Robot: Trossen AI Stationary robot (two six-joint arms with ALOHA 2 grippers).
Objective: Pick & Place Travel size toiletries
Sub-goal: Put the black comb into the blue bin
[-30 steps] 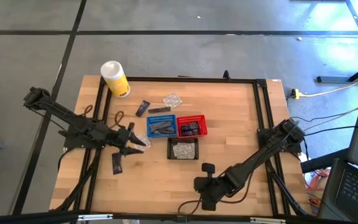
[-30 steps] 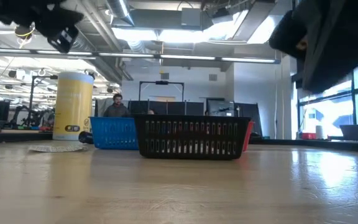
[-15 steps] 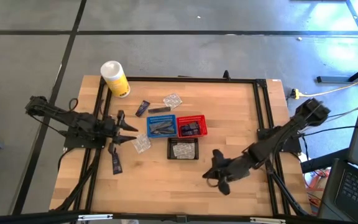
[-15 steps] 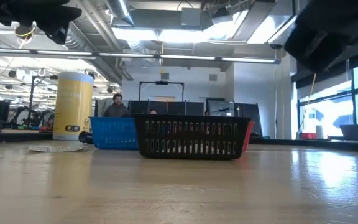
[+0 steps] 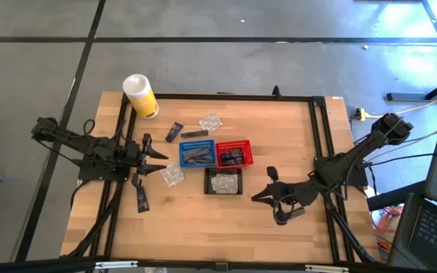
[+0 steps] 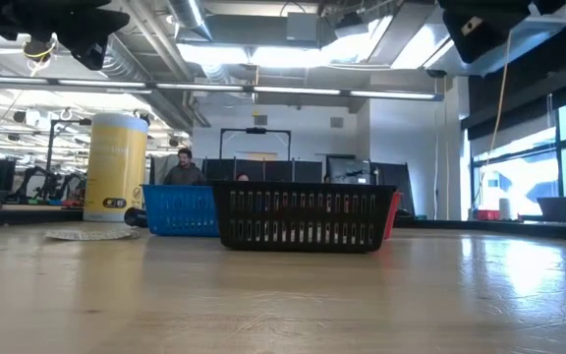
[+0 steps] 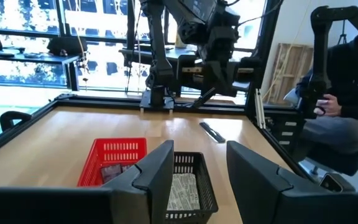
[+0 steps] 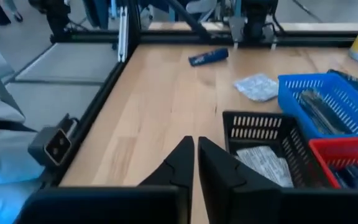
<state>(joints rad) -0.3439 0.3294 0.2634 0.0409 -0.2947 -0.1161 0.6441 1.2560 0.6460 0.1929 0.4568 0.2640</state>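
Observation:
The travel size toiletries lie around three mesh baskets. A navy tube, a dark strip and a clear packet lie beyond the blue basket. Another clear packet and a navy tube lie left of the black basket. More items sit in the blue, red and black baskets. My left gripper hovers open and level left of the blue basket, with nothing between its fingers. My right gripper hangs shut right of the black basket, holding nothing.
A white-and-yellow canister stands at the far left corner. A black frame rail runs around the table. Bare wood lies along the near edge, and a dark strip lies to the right of the baskets. A person sits beyond the table's near edge, toward its right end.
My right gripper has risen from the near edge and drawn back toward the table's right edge, tipping from steeply downward to nearly level. My left gripper has pulled back toward the left and far edges off the clear packet, which stays on the wood.

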